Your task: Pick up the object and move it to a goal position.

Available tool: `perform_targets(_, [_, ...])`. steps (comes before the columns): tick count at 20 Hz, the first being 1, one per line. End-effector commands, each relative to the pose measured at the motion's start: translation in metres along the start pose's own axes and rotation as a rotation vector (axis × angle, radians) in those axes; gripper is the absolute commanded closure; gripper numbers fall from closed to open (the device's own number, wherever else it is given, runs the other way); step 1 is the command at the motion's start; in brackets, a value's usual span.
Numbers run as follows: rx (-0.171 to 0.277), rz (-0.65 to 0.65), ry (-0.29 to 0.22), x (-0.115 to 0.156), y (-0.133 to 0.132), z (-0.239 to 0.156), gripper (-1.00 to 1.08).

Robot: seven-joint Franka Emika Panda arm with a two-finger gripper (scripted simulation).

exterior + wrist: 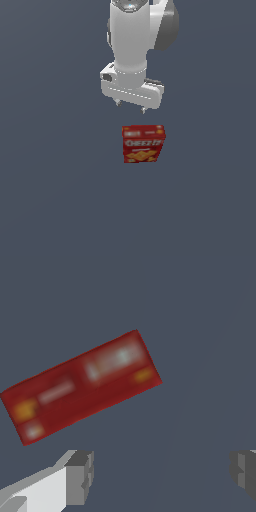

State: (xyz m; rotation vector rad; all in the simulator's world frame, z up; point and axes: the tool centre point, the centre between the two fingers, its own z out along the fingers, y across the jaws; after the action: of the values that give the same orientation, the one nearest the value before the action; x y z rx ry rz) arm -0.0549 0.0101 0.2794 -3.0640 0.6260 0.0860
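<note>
Plain grey-blue worktop (50,200) fills both views, with the red cracker box (143,144) standing just below the middle of the exterior frame, under the gripper (130,105) that hangs above it without touching. This looks like the approach step: the jaws are spread wide and hold nothing, and in the wrist view the box (82,386) lies skewed across their line. Next, I judge, the wrist must turn to square up, then descend over the box before closing.

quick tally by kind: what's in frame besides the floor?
Red rectangular Cheez-It cracker box: 1
White robot arm with open claw: 1
Total: 2
</note>
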Motion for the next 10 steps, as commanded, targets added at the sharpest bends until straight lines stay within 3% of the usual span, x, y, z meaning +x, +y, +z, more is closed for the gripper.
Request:
perform_targets(1, [0.0, 0.06, 0.003, 0.003, -0.004, 0.002, -0.92])
perform_targets(10, [0.001, 0.274, 0.013, 0.011, -0.016, 0.007, -0.92])
